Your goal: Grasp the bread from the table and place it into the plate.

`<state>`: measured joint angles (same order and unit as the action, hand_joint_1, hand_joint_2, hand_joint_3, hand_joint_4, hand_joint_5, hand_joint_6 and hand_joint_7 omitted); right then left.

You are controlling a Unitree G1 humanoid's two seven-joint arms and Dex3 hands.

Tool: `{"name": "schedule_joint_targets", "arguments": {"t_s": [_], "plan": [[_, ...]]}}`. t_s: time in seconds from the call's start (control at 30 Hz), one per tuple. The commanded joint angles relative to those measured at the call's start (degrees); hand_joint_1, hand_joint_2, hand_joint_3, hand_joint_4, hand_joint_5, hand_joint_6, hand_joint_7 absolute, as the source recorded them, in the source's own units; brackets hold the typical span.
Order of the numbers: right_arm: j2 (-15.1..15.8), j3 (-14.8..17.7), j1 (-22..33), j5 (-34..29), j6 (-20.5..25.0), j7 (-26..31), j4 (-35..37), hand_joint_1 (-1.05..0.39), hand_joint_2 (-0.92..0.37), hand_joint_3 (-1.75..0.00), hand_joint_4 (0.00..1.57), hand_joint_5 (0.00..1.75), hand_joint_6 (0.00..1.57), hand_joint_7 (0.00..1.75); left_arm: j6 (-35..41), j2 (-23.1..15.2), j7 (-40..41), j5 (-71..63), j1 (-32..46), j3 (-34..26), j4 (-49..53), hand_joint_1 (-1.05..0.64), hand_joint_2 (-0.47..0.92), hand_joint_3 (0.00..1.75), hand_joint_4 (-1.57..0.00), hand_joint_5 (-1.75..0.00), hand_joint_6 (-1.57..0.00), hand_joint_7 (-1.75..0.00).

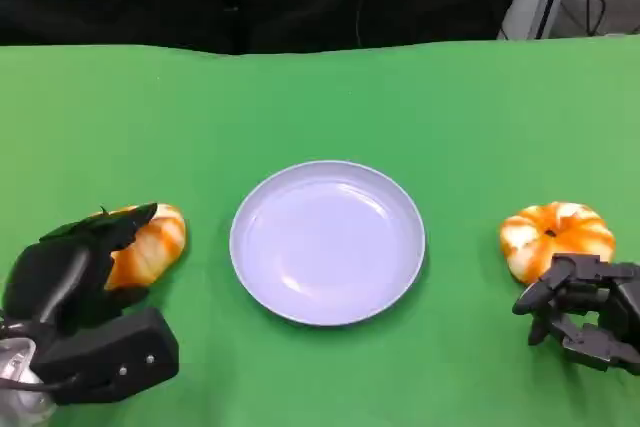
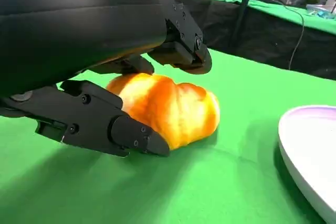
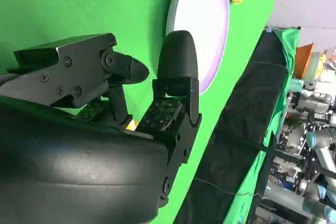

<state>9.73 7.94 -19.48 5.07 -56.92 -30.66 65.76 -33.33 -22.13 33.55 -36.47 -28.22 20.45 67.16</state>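
Note:
An orange and white bread (image 1: 155, 242) lies on the green table, left of the pale lilac plate (image 1: 240, 247). My left hand (image 1: 70, 272) covers its left end, with fingers over the top. In the left wrist view my left hand (image 2: 79, 24) brackets the bread (image 2: 173, 108): one finger presses its near side, others reach over its top and far side, and it rests on the cloth. The plate (image 2: 310, 145) is a short way off and has nothing in it. My right hand (image 1: 585, 312) hovers at the table's right with loosely bent fingers, holding nothing.
A second, pumpkin-shaped orange bread (image 1: 555, 232) lies right of the plate, just beyond my right hand (image 3: 105, 129). The right wrist view shows the plate (image 3: 199, 19) across the green cloth. A black drape hangs behind the table's far edge (image 1: 320, 45).

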Motion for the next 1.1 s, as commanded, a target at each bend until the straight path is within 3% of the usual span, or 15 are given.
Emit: {"name": "schedule_joint_targets", "arguments": {"t_s": [0.03,0.57,0.8,0.97,1.03,1.07,1.1], "plan": [[0.79,0.59,0.55,0.96,-0.05,-0.22,-0.70,0.07,-0.86,-0.56,0.87,1.37,0.94,0.96,0.98,-0.04,-1.69,0.25,-0.70,0.61,0.82,-0.05,0.88,0.00,-0.45,0.00,-0.43,0.00],[0.77,0.70,0.58,1.69,0.05,-0.91,-0.91,0.07,-0.88,-0.54,0.87,1.38,0.93,0.96,6.20,0.98,-6.35,0.98,-1.98,1.67,2.59,-0.09,0.90,0.01,-0.39,-0.01,-0.45,-0.01],[0.71,0.73,0.74,1.89,0.48,-1.17,-1.20,0.07,-0.88,-0.53,0.87,1.38,0.94,0.94,6.47,1.26,-5.66,1.27,-2.09,1.93,3.25,-0.08,0.92,0.21,-0.56,-0.05,-0.60,-0.05],[0.65,0.73,0.78,1.75,0.20,-0.97,-1.24,0.07,-0.88,-0.52,0.87,1.37,0.95,0.94,5.57,1.51,-5.39,2.25,-2.08,1.33,3.29,-0.06,0.92,0.36,-0.76,-0.12,-0.83,-0.08],[0.59,0.80,0.75,1.98,0.25,-1.30,-1.20,0.07,-0.88,-0.53,0.87,1.38,0.94,0.94,5.00,1.63,-5.20,2.93,-1.94,0.98,3.32,-0.06,0.92,0.38,-0.53,-0.85,-0.90,-0.15],[0.61,0.78,0.70,1.89,0.23,-1.19,-1.13,0.07,-0.88,-0.53,0.87,1.38,0.94,0.94,4.77,1.78,-5.09,3.43,-1.82,0.63,3.29,-0.06,0.92,0.38,-0.47,-0.99,-0.90,-0.17],[0.66,0.72,0.66,1.68,0.17,-0.96,-1.07,0.07,-0.88,-0.53,0.87,1.38,0.94,0.94,4.62,1.90,-4.95,3.78,-1.73,0.38,3.25,-0.07,0.92,0.35,-0.40,-1.21,-0.87,-0.31]]}}
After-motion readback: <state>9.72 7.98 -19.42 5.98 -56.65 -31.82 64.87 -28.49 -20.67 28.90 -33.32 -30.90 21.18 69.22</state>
